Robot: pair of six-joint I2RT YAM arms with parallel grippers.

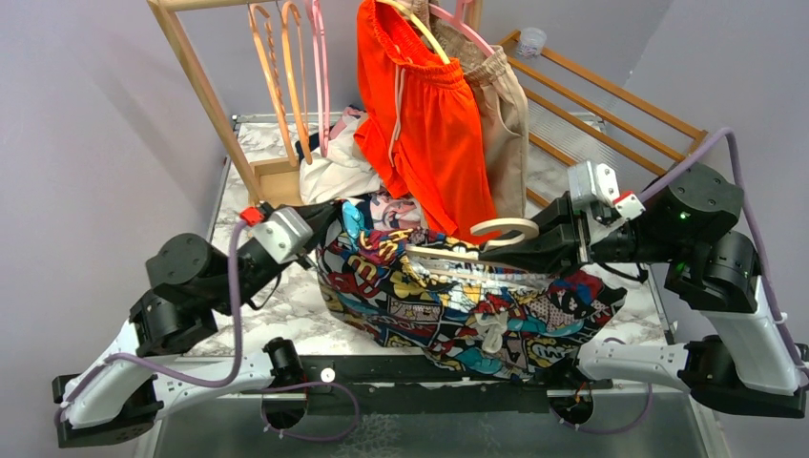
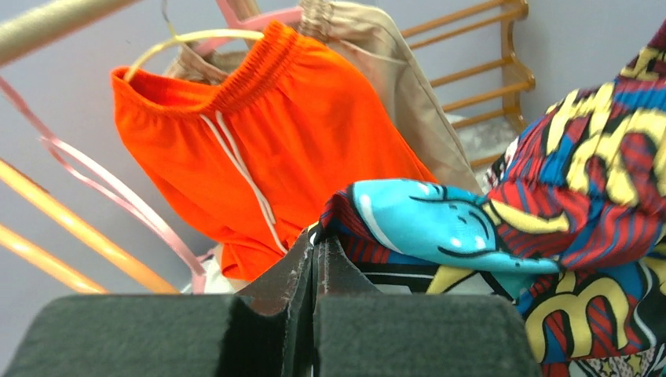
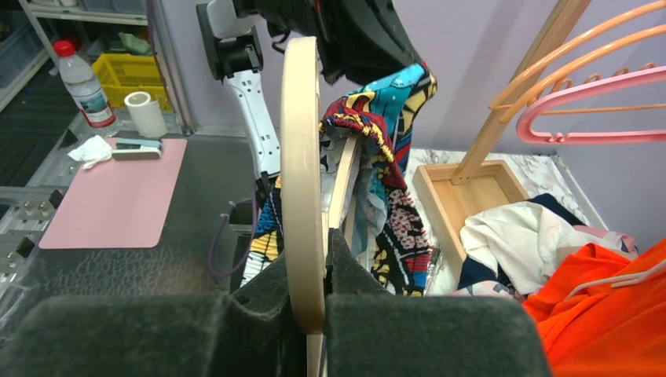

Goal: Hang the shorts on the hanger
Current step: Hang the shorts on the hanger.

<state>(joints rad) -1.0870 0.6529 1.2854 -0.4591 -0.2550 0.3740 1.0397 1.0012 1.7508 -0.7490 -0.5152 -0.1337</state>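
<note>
The comic-print shorts [image 1: 458,296] hang stretched between my two arms above the table's front. My left gripper [image 1: 320,227] is shut on their left edge, and in the left wrist view the fabric [image 2: 471,228] runs out of the closed jaws [image 2: 318,243]. My right gripper [image 1: 534,243] is shut on the cream hanger [image 1: 504,229], whose hook loop shows above the shorts. In the right wrist view the hanger [image 3: 302,157] stands edge-on between the fingers [image 3: 323,267], with the shorts [image 3: 385,157] draped over its far arm.
A wooden rack [image 1: 205,95] at the back holds orange hangers [image 1: 272,67], a pink hanger [image 1: 320,67], orange shorts [image 1: 429,124] and beige shorts [image 1: 501,114]. Loose clothes [image 1: 339,167] lie on the marble table behind. A wooden slatted rack [image 1: 611,105] lies at the back right.
</note>
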